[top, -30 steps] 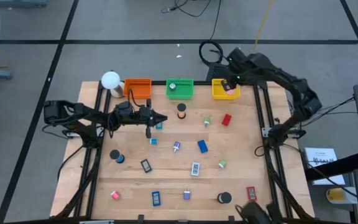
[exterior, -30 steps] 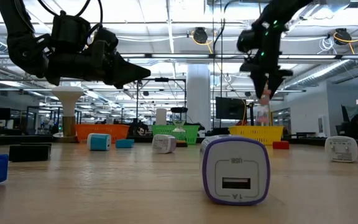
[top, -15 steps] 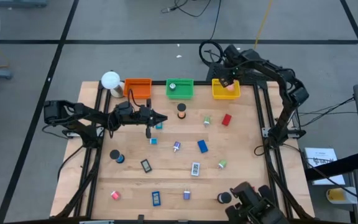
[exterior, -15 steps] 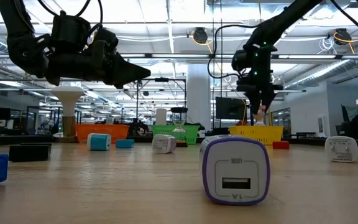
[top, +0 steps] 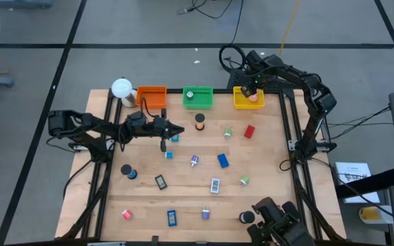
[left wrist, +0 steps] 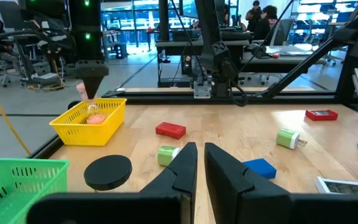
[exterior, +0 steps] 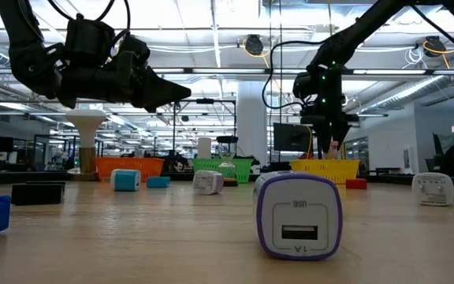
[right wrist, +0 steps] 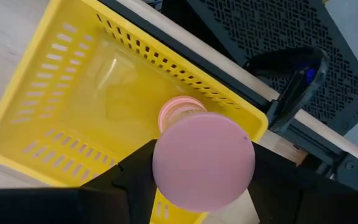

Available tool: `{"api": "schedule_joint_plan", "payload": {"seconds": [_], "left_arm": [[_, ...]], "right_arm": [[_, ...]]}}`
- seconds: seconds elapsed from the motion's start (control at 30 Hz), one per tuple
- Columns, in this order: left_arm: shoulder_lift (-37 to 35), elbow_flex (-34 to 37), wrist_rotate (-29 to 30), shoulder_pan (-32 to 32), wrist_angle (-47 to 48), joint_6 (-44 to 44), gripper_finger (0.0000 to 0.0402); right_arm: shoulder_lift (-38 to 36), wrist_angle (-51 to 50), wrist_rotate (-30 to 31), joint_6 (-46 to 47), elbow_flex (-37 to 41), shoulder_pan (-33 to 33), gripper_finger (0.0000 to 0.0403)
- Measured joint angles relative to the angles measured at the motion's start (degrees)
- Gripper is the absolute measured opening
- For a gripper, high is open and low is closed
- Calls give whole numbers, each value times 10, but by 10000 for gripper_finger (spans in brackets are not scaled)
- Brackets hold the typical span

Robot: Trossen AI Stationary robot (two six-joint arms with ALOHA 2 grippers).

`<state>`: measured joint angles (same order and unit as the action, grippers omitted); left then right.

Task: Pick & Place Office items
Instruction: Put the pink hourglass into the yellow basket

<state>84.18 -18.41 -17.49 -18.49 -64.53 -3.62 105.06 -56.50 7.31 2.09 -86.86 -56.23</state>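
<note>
Right gripper (right wrist: 204, 163) grasping pink roll (right wrist: 202, 158) above yellow tray (top: 247, 100) at table's far edge, left gripper (top: 176, 131) hovering clenched.

Matt wood table (top: 272, 171); perforated plastic yellow tray (right wrist: 73, 81).

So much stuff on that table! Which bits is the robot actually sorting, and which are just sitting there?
Being sorted:
- pink roll, held by the right gripper over the yellow tray
- red block
- blue block
- black roll
- purple charger

Just there:
- green tray
- orange tray
- white lamp
- left gripper, waiting mid-table
</note>
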Motion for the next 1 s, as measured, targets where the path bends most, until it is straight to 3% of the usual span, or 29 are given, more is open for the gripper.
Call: {"api": "schedule_joint_plan", "payload": {"seconds": [0.37,0.7,1.0], "left_arm": [[0,0,0,0,0,0,35],[0,0,0,0,0,0,35],[0,0,0,0,0,0,35]], "right_arm": [[-2,23,2,-3,28,0,203],[-11,31,4,-14,31,0,256],[-111,27,3,-26,31,4,245]]}}
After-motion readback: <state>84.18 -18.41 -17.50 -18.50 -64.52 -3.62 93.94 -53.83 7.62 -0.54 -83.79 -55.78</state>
